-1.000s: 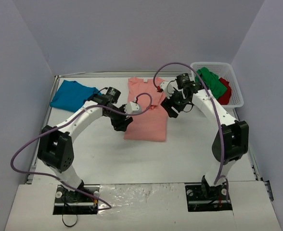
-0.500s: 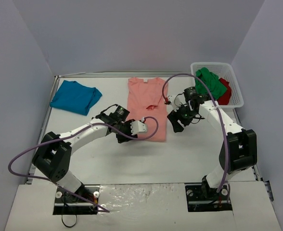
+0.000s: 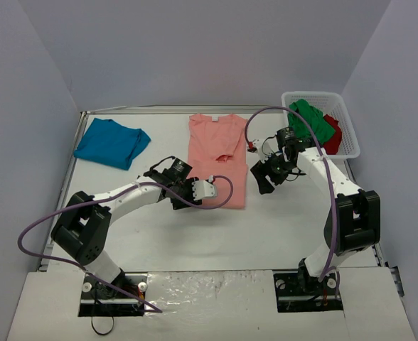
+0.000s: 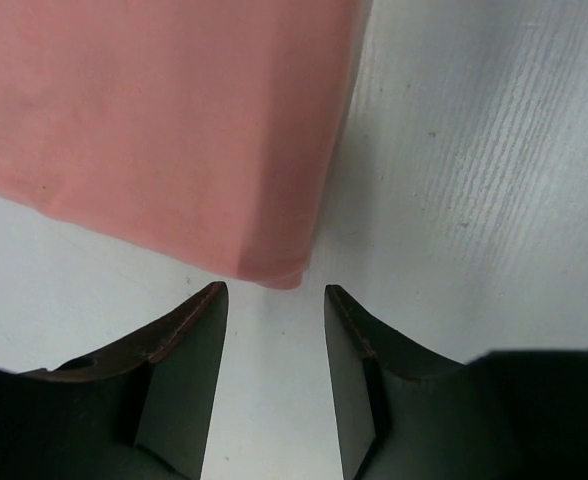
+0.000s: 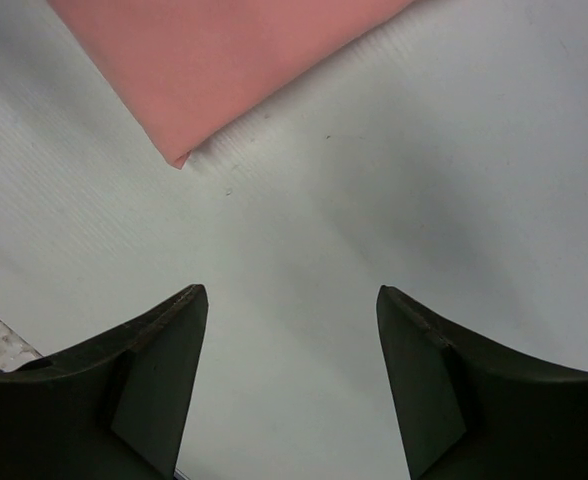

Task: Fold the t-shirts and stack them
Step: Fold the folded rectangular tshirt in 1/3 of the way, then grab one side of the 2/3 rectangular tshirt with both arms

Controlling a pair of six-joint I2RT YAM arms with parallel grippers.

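- Teal-blue t-shirt [image 3: 111, 142] lies bunched flat at the far left corner of the table [image 3: 280, 227], well apart from both arms.
- Left gripper [image 3: 183, 200] is low over the table at the near left corner of the salmon-pink t-shirt [image 3: 216, 160]. In the wrist view its jaws [image 4: 274, 300] stand partly apart with nothing between them. The folded pink corner [image 4: 274, 275] lies just ahead of the gap, and neither finger touches the cloth.
- Salmon-pink t-shirt is spread lengthwise in the middle of the table, collar toward the far wall, sides turned in to make a long rectangle. A small crease or opening shows near its right edge.
- Right gripper [image 3: 259, 183] hangs just beside the shirt's right edge, over bare table. Its jaws [image 5: 292, 300] are wide apart and hold nothing. A pink corner [image 5: 224, 60] lies ahead of them and to the left, clear of both fingers.
- White mesh basket [image 3: 351, 135] stands at the far right corner. A green t-shirt [image 3: 312, 122] spills over its left rim, and a red t-shirt [image 3: 332, 133] lies inside beside the green one.
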